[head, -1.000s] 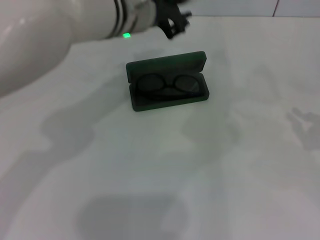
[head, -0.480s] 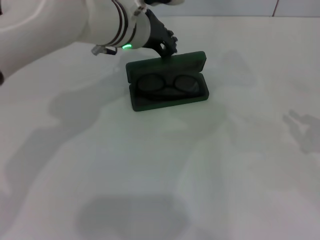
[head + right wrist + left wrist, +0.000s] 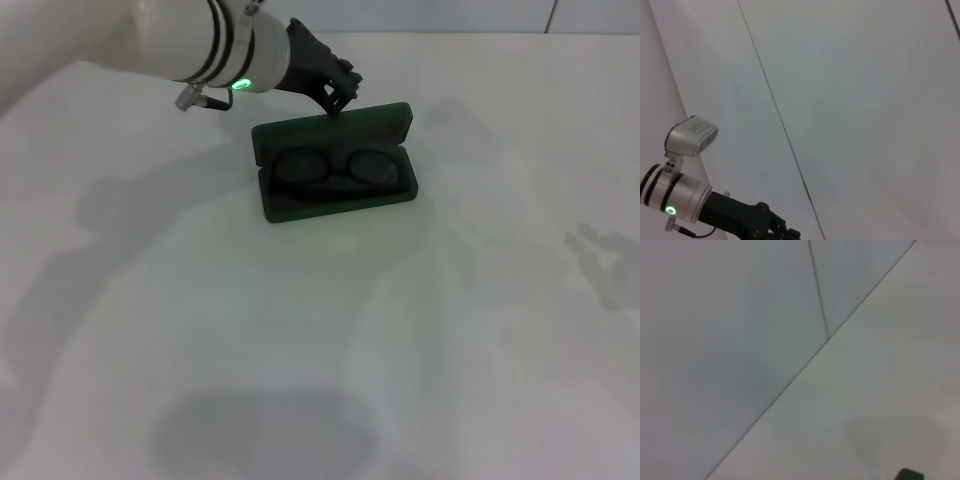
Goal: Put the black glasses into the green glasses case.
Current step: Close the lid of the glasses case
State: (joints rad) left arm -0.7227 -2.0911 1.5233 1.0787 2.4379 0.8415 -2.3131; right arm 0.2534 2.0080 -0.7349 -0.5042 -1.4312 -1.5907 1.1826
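Note:
The green glasses case (image 3: 335, 205) lies open at the table's middle back, with its lid (image 3: 333, 128) standing up behind the tray. The black glasses (image 3: 335, 168) rest folded inside it, lenses side by side. My left gripper (image 3: 338, 97) reaches in from the upper left and sits just behind the top edge of the lid, at or very near it. A dark green corner of the case (image 3: 910, 474) shows at the edge of the left wrist view. The right wrist view shows my left arm's gripper (image 3: 771, 227) from afar against a wall. My right gripper is out of view.
The white table (image 3: 320, 340) spreads out in front of and to both sides of the case. A grey wall (image 3: 450, 12) runs along the table's far edge just behind the left gripper.
My left gripper has come almost straight down to the back of the case lid. The case and glasses have not moved.

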